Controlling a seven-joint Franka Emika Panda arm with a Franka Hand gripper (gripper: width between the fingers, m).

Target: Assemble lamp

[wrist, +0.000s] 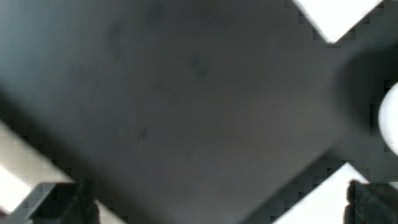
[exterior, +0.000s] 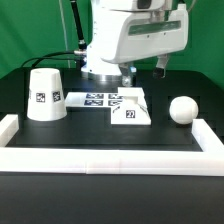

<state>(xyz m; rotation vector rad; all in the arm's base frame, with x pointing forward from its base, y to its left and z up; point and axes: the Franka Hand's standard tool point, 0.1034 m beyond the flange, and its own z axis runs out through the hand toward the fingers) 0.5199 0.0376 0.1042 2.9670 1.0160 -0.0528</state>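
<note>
Your gripper (wrist: 210,206) hung above the base (exterior: 131,110) and a little behind it, jaws spread wide with nothing between them. The base lay flat on the table (exterior: 100,135). The marker board (exterior: 98,98) was just beside the base on the exterior view's left, with the shade (exterior: 45,95) well apart on that same side. The bulb (exterior: 182,108) was near the base on the exterior view's right. All three parts lay separate, so the first pick looked due. It called for you to descend squarely over the base's edge and close only once that edge sat between the jaws.

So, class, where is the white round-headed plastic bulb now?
The white round-headed bulb lies on the black table at the exterior view's right, apart from the flat square white base, close to the white border rail.
</note>
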